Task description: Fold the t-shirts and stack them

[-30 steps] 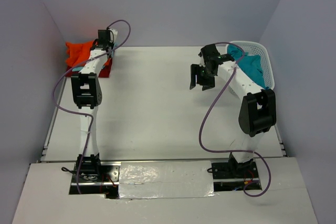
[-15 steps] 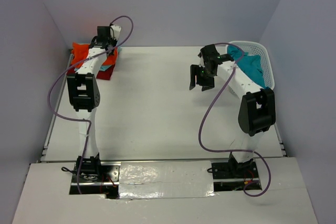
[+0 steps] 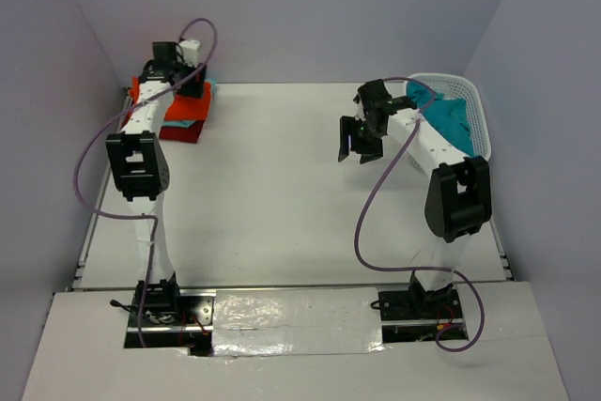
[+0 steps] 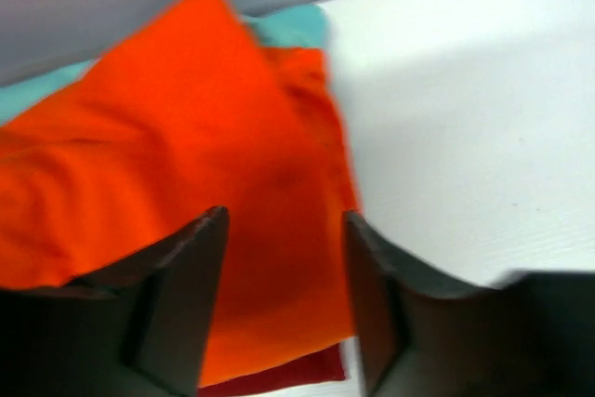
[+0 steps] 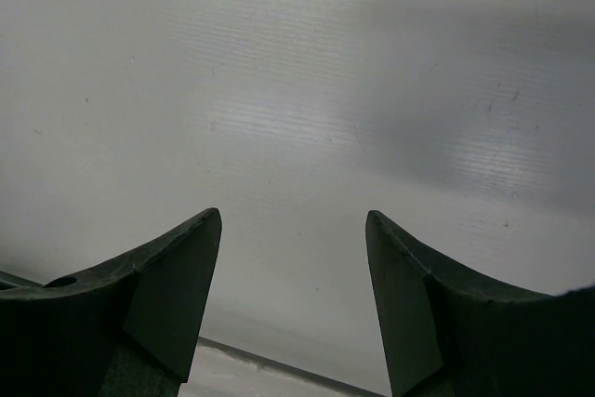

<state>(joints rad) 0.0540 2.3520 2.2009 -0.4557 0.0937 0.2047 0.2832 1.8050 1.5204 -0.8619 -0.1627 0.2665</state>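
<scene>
From above, the left arm reaches to the far left corner of the desk. Its wrist is over a stack with the orange shirt on top, the dark red shirt at the bottom and a sliver of the mint-aqua shirt at the far edge. The left fingers cannot be made out here. The right fingers hang spread over bare desk, with the teal shirt in the white basket off to their right.

In the left wrist view, the left fingers stand apart and pinch nothing. The orange shirt lies between and beyond them. The mint-aqua shirt peeks out past it, the dark red shirt shows under its near edge, and bare desk lies to the right.

In the right wrist view, the right fingers are spread and empty, with only desk between and beyond them.
</scene>
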